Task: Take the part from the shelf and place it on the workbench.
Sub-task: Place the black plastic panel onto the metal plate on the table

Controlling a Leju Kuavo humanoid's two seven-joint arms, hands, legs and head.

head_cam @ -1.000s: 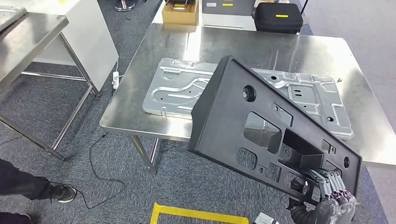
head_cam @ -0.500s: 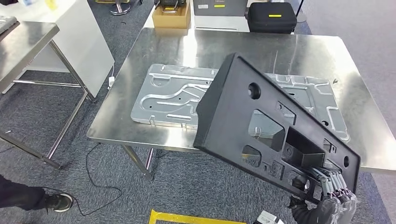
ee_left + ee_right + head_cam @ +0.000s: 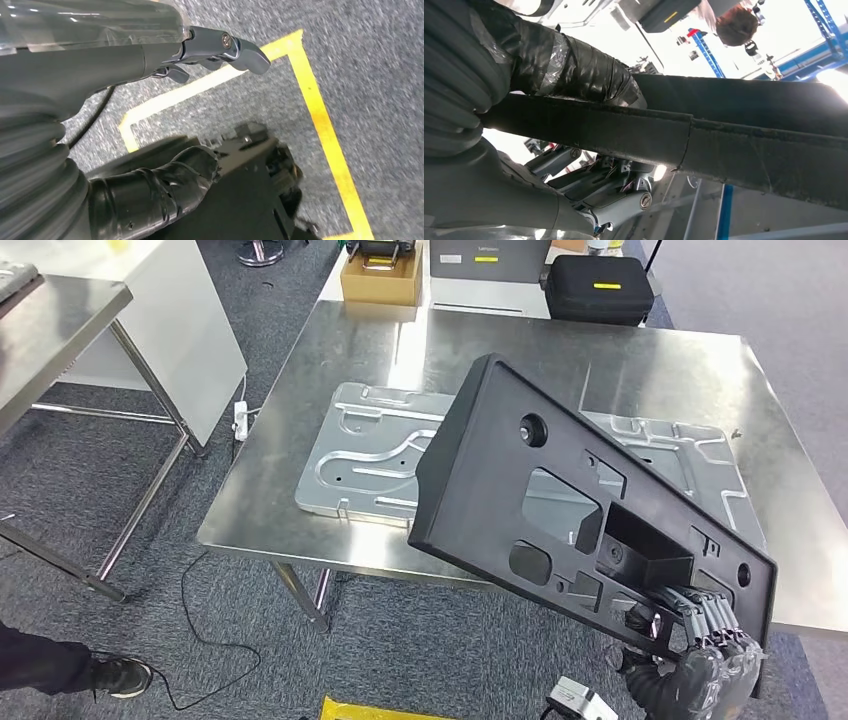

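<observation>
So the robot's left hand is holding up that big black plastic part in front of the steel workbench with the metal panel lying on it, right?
Not quite: the head view shows the right hand gripping the black plastic part, not the left. The rest stands: the workbench carries the metal panel.

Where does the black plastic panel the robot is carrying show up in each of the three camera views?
Head view: black panel tilted across the centre, over the steel table's front edge, its low corner held by the right hand.
Left wrist view: not there to tell; floor with yellow tape.
Right wrist view: panel edge-on, a dark band crossing the picture.
Shared landmark: right hand fingers.
</observation>
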